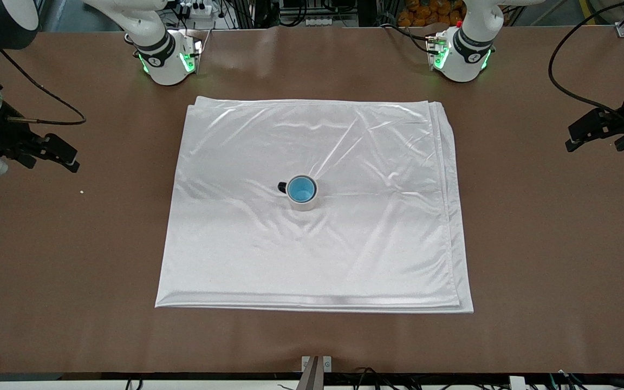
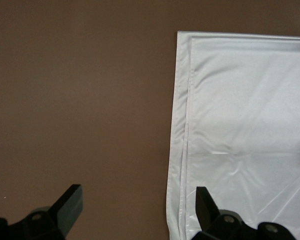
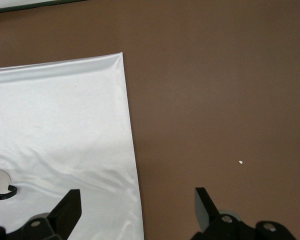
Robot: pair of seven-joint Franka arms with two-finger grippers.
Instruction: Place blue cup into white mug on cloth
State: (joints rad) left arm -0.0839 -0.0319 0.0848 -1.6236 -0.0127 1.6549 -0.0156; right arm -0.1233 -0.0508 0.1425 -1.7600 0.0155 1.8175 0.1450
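Blue cup (image 1: 301, 188) sits nested in white mug (image 1: 303, 199), frame centre, on cloth (image 1: 236, 244). Left gripper (image 2: 137, 210) and right gripper (image 3: 137, 210) hang wide, empty, at frame edges. Risk: tugged cloth topples the pair.

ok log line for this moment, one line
cup: in mug | mug: on cloth | left gripper: open, over cloth edge | right gripper: open, over cloth edge

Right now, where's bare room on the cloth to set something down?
Nearly all of the cloth is bare. Only its middle is taken, by the white mug with the blue cup nested inside. Left gripper and right gripper hang open off the cloth's sides.
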